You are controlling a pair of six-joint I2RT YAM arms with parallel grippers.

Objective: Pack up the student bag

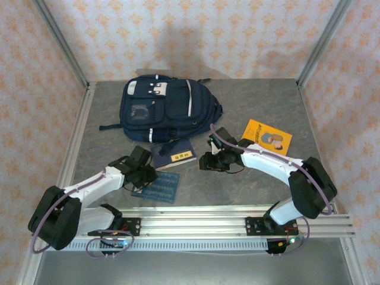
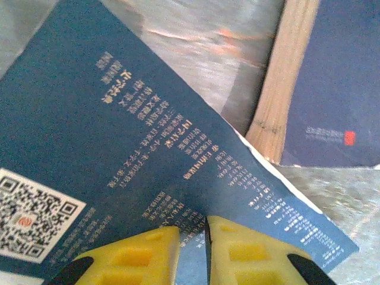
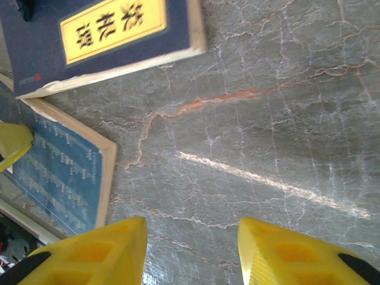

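Note:
The student bag [image 1: 166, 110], a navy backpack with grey stripes, lies flat at the back middle of the table. A blue book [image 1: 157, 187] [image 2: 119, 148] [image 3: 59, 172] with gold print and a QR code lies near the front. My left gripper [image 1: 145, 175] [image 2: 193, 228] has its yellow fingers slightly apart over that book's cover, which lies flat beneath them. A dark navy book with a yellow label [image 1: 173, 155] [image 2: 338, 89] [image 3: 113, 29] lies just in front of the bag. My right gripper [image 1: 205, 161] [image 3: 193, 237] hangs open over bare table to the right of that book.
An orange book [image 1: 267, 136] lies at the right, behind the right arm. Metal frame posts [image 1: 77, 77] and patterned walls close in the grey marbled table [image 1: 249, 101] on three sides. The arms' mounting rail [image 1: 237, 222] runs along the near edge.

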